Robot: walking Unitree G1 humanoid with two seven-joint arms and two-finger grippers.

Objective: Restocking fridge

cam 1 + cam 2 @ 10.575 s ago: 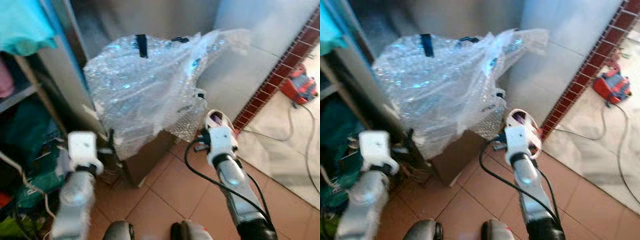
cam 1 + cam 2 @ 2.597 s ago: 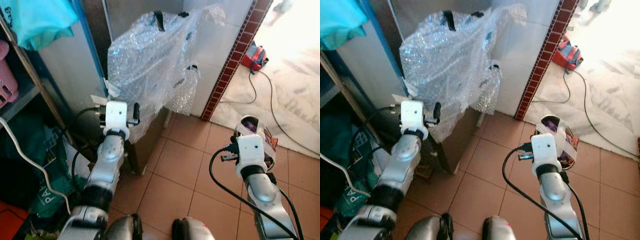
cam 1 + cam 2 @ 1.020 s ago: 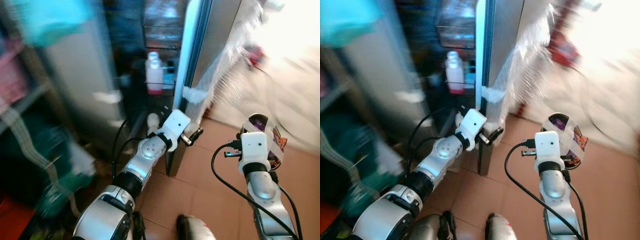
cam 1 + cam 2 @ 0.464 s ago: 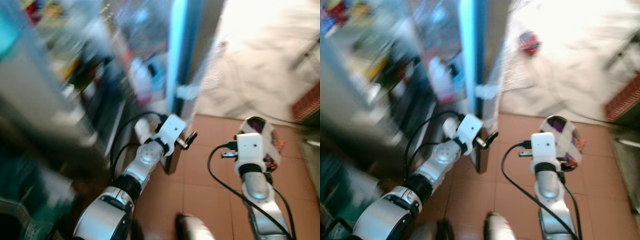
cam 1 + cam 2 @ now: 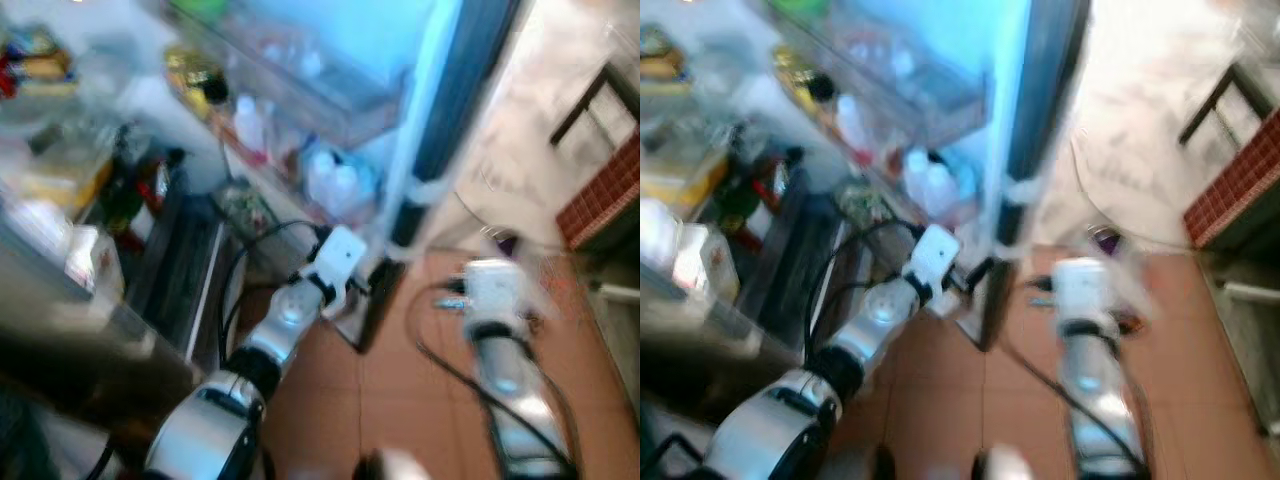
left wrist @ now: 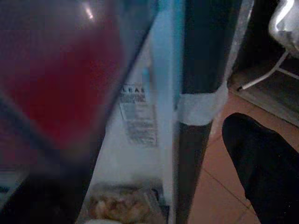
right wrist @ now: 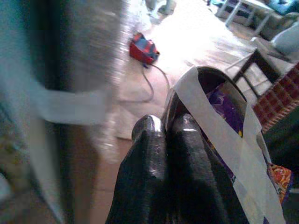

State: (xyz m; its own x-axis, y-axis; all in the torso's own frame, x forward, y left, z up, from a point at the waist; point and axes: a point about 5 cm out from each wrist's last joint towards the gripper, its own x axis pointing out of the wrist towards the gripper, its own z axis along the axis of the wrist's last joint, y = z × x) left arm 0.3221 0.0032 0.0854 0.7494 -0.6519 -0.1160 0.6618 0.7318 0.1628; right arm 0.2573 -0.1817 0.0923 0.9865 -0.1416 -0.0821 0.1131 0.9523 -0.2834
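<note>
Now the fridge [image 5: 300, 90] stands open, its door [image 5: 440, 130] swung out edge-on toward the camera, dark with a pale blue inner lining. Both eye views are badly blurred, so counts are rough: two pale plastic bottles [image 5: 335, 185] sit side by side in a lower door rack, and one more white bottle [image 5: 247, 125] stands further back on a shelf. At least two dark bottles [image 5: 135, 190] stand on the left of the interior, one of them with a red label; other coloured packets higher up are too smeared to tell apart. The left gripper [image 5: 375, 285] is stretched forward low beside the bottom of the door edge; in the left wrist view one black finger [image 6: 264, 168] shows near a band of white tape [image 6: 201, 105] wrapped around the door edge, and I cannot tell whether its jaws are apart or together. The right gripper [image 7: 170, 135] is raised over the terracotta tile floor [image 5: 400, 390] to the right of the door, its two black fingers pressed together on the rim of one bowl [image 7: 219, 107], which carries purple and orange packets and is strapped across with two crossing strips of white tape. Beyond the bowl one red bag [image 7: 144, 49] lies on a pale floor with a cable trailing from it.
</note>
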